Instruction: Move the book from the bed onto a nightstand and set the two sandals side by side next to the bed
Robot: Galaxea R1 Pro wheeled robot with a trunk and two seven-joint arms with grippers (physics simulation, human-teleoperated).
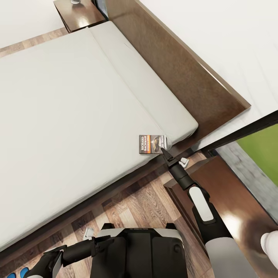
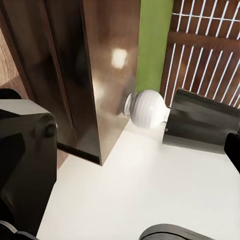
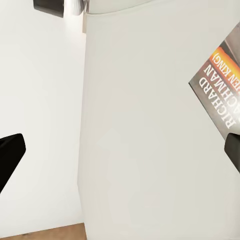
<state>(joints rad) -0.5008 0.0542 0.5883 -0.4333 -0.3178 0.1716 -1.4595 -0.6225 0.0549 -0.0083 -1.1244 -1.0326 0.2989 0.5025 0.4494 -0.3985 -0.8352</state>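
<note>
Because the book [image 1: 152, 144] lies flat at the near right corner of the bed [image 1: 77, 127], beside the nightstand [image 1: 231, 200], the right gripper [image 1: 166, 151] reaches its edge with fingers spread; the left gripper [image 1: 89, 233] hangs idle, its state indiscernible.

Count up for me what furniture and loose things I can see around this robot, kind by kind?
Bed: 1
Nightstands: 2
Book: 1
Blue sandals: 2, only their ends showing
Lamps: 2
Total: 8
</note>
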